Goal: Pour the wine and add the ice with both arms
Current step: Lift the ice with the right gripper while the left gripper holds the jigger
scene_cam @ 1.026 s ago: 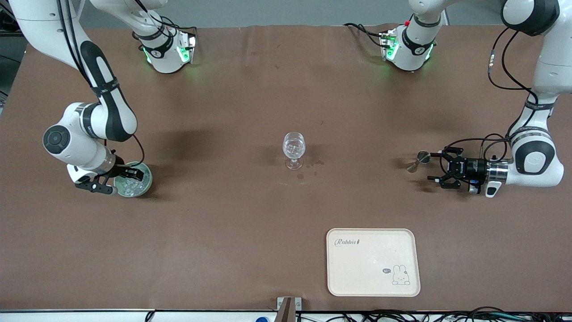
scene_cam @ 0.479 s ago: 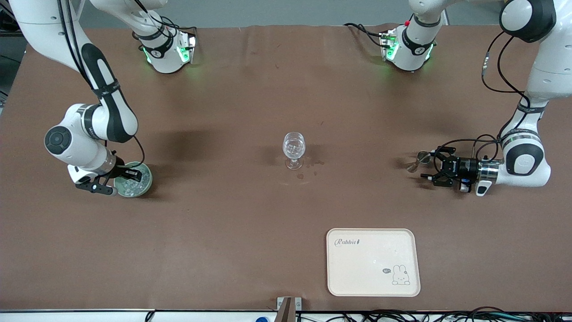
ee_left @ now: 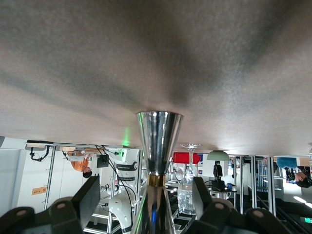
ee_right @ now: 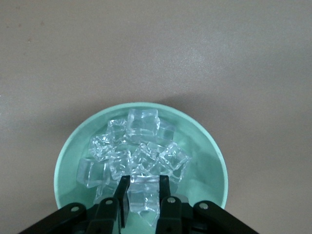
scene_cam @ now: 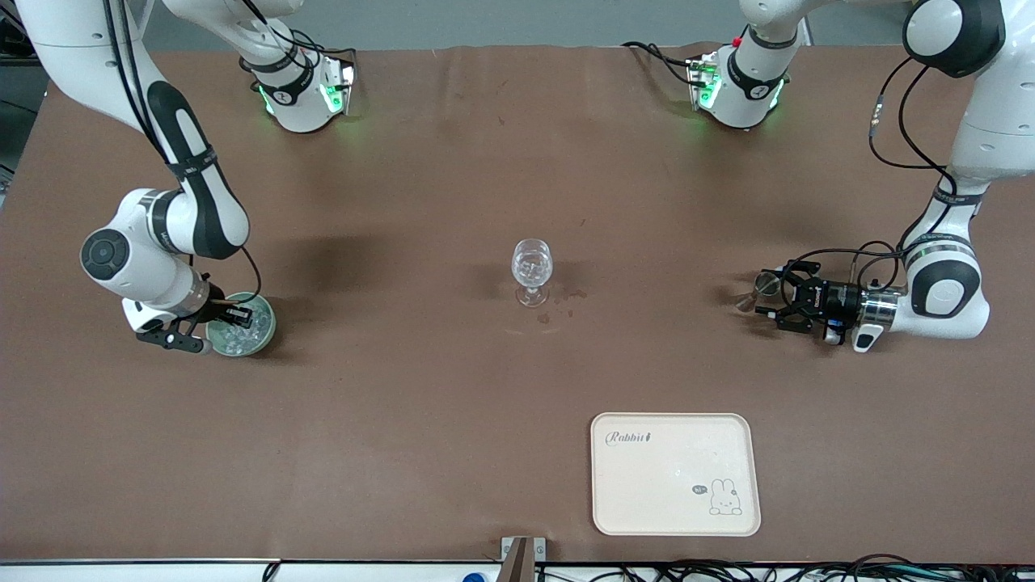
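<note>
Shut tight now with the right gripper (ee_right: 144,187) on one cube of ice (ee_right: 143,197), down in the bowl (ee_right: 66,165) at the right arm's end of the table, after gaping a second ago: first cube secured, by the look of it, and ready for lifting toward the glass (scene_cam: 532,265) mid-table. Closing in with the left gripper (scene_cam: 780,303) at the left arm's end, pushed up around the jigger (ee_left: 158,141) since a second ago. Narrowing there but open, gaps either side of the stem, nothing held, so pouring likely some way off.
</note>
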### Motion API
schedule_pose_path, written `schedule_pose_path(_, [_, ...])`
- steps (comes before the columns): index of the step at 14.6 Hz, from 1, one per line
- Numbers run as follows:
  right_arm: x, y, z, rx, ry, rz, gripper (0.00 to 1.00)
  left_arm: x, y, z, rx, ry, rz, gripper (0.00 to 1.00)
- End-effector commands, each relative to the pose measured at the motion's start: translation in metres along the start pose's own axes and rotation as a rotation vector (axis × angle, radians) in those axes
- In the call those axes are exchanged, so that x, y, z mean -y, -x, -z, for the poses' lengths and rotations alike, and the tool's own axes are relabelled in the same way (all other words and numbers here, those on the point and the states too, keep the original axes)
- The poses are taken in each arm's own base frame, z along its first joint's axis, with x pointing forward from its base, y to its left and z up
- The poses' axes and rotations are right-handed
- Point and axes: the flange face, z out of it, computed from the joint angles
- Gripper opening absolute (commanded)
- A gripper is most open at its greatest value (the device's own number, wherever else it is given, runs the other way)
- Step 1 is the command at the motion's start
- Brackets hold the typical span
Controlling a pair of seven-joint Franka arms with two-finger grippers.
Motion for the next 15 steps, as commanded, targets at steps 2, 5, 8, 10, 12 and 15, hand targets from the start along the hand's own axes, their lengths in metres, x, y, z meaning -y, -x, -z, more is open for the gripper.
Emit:
schedule_pose_path(2, [-0.001,-0.004,0.035,-0.042,-0.029,-0.008,0.11,0.002,-0.008,-0.008,0.049,0.031,-0.026,0.81])
schedule_pose_path(5, [-0.002,-0.015,0.089,-0.031,-0.043,-0.004,0.05,0.002,-0.007,-0.008,0.049,0.030,-0.030,0.78])
schedule_pose_path(8, [0.003,-0.025,0.160,-0.009,-0.050,0.029,0.04,0.001,-0.007,-0.008,0.048,0.030,-0.034,0.68])
schedule_pose_path(10, [0.004,-0.031,0.205,-0.011,-0.046,0.063,0.04,0.001,-0.007,-0.009,0.048,0.028,-0.033,0.62])
schedule_pose_path(12, [0.005,-0.033,0.251,-0.004,-0.049,0.113,0.04,0.001,-0.007,-0.008,0.046,0.030,-0.033,0.58])
schedule_pose_path(15, [0.002,-0.016,0.309,-0.010,-0.061,0.126,0.04,-0.002,-0.006,-0.008,0.041,0.028,-0.037,0.52])
